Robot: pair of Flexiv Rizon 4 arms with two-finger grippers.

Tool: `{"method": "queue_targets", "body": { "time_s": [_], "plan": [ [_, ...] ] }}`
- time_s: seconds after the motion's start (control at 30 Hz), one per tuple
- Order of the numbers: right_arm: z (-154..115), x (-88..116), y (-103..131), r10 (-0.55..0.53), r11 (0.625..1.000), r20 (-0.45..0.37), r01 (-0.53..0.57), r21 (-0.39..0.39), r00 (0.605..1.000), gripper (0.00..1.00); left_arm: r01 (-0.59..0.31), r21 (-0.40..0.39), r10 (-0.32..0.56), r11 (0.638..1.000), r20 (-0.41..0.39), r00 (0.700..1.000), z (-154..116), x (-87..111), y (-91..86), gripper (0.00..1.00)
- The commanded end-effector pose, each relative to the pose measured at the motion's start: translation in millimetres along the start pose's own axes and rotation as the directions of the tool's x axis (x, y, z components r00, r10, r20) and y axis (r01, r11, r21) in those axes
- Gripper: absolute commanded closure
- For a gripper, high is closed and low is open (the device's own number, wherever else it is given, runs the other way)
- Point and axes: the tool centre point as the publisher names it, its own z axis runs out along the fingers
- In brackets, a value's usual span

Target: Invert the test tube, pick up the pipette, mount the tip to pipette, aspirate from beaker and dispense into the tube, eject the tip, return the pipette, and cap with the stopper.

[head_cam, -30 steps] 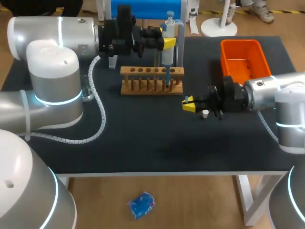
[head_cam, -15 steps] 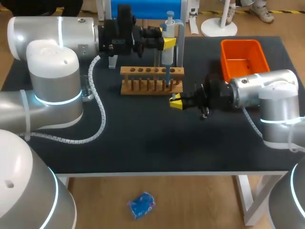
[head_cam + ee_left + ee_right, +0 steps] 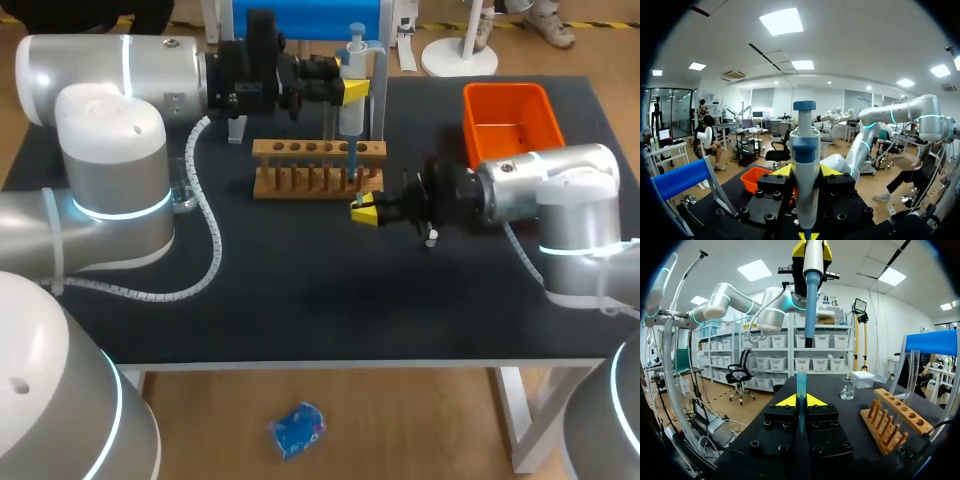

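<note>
Moved: right hand [image 3: 365, 210] has been carried left across the black worktop [image 3: 300, 290], from well clear of the light wooden tube rack [image 3: 318, 165] to just in front of its right end.
Tip: small translucent blue plastic pipette tip [image 3: 800, 392] is held upright, under the pipette nozzle but apart from it.
Pipette: grey-bodied pipette with blue plunger and blue shaft [image 3: 804, 165] is held vertical above the rack.
Handling: tip judged light, thin-walled and easily tilted or crushed. It is best pinched low, with the open collar left free. Pipette judged rigid and is taken at mid-barrel.
Grip R: right hand is clenched on the tip from both sides.
Grip L: left hand [image 3: 350, 90] is clamped on the pipette barrel.
</note>
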Motion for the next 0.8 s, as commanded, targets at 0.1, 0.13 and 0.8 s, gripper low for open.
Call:
{"method": "queue_targets", "body": {
  "time_s": [0.1,0.13,0.8],
  "plan": [
    [10.3,-12.2,-0.4,-0.015,1.000,-0.018,0.015,-0.021,1.000,1.00,-0.002,0.004,0.002,1.000,-0.003,1.000,-0.5,-0.9,0.6,1.00],
    [11.1,-12.6,0.8,-0.016,1.000,-0.018,0.016,-0.022,1.000,1.00,-0.002,0.004,0.002,1.000,-0.003,1.000,-0.5,-0.9,0.6,1.00],
    [12.0,-15.0,19.5,-0.062,0.998,-0.017,0.061,-0.030,0.998,1.00,-0.002,0.004,0.002,1.000,-0.003,1.000,-0.5,-0.9,0.6,1.00]
  ]
}}
